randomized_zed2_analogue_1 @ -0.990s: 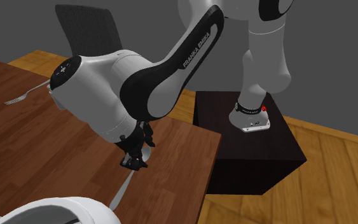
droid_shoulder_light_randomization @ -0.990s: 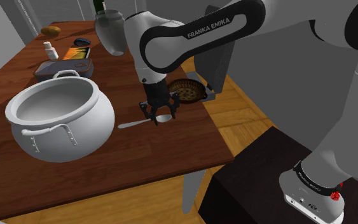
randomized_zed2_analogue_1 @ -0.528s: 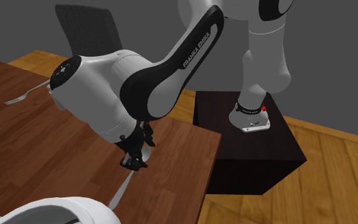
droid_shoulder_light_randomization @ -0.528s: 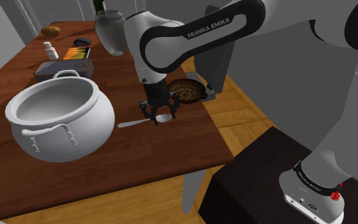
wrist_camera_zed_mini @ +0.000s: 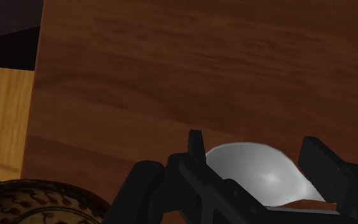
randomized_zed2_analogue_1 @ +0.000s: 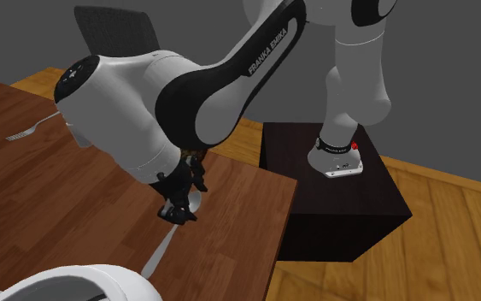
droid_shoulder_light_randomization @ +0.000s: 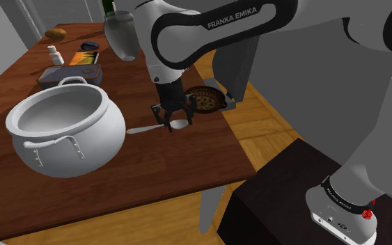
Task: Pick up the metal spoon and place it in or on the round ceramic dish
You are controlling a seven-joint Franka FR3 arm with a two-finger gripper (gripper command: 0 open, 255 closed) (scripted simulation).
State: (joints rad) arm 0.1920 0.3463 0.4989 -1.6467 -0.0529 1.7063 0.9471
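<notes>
Arm bent downward — end effector tight on spoon

A: What is the spoon like?
B: Smooth, shiny grey metal, with a bright glint. The bench is reddish-brown wood, grained.
A: And the fingers?
B: Matt black. The pot looks smooth, pale grey.

Brown wooden table under a big white pot, patterned dish (at its edge), fork
</notes>
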